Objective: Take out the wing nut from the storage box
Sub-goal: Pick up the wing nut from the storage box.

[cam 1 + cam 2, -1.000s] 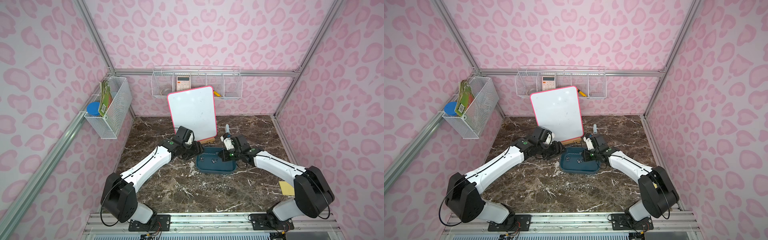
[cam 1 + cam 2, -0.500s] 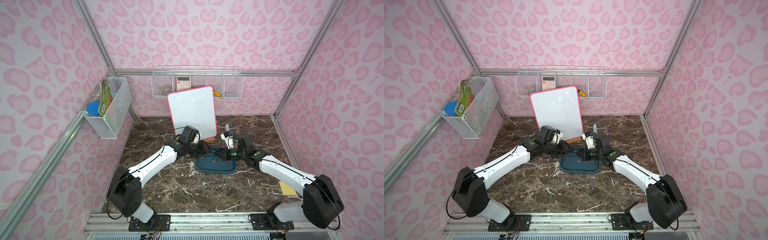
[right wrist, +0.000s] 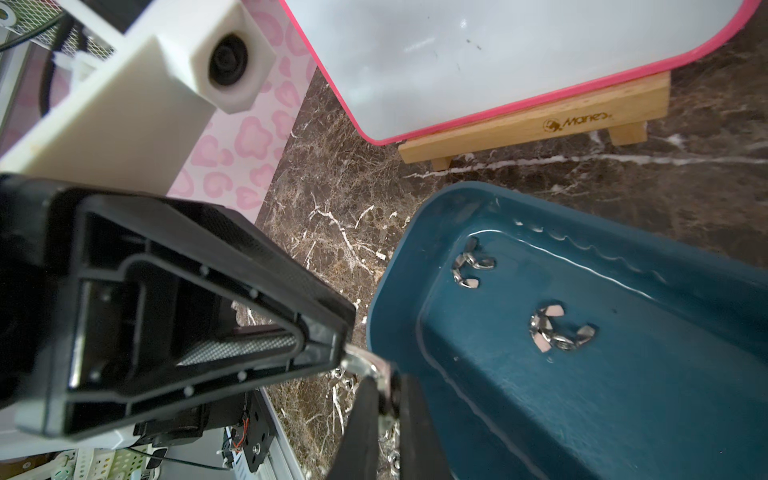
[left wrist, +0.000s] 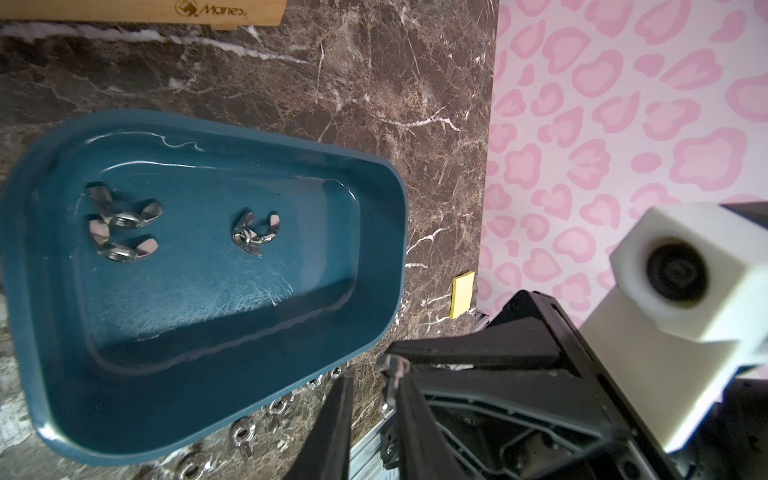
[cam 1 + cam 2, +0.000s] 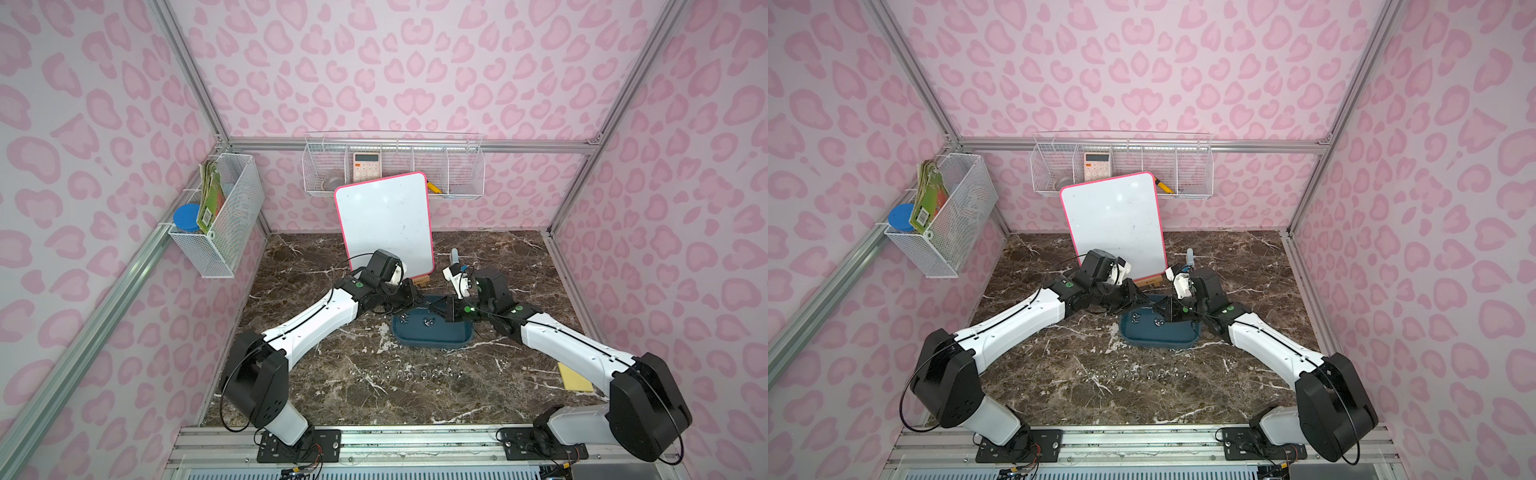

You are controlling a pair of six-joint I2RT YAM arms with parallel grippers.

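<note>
Right wrist view shows the right gripper [image 3: 384, 384] pinched almost shut on a wing nut [image 3: 365, 360], whose silver wings stick out past the tips. The left gripper [image 4: 371, 388] faces it tip to tip. In the left wrist view its jaws stand a narrow gap apart around the nut. One finger [image 4: 336, 424] is clear of the metal and the other is just beside it; whether that one touches, I cannot tell.

In both top views the two grippers meet above the box [image 5: 434, 343], at about 12 o'clock from its middle. The left arm reaches in from 8 o'clock and the right arm from 4 o'clock. The held nut hangs clear of the box floor.

Four loose nuts [image 4: 120, 220] lie on that floor, in two close pairs.

The box sits near the middle of the marble surface [image 5: 332, 374]. A row of metal pieces [image 5: 419, 374] lies on the surface at 6 o'clock from the box, apart from it. A whiteboard [image 5: 384, 224] on a wooden stand [image 3: 536, 120] rises at 12 o'clock.
</note>
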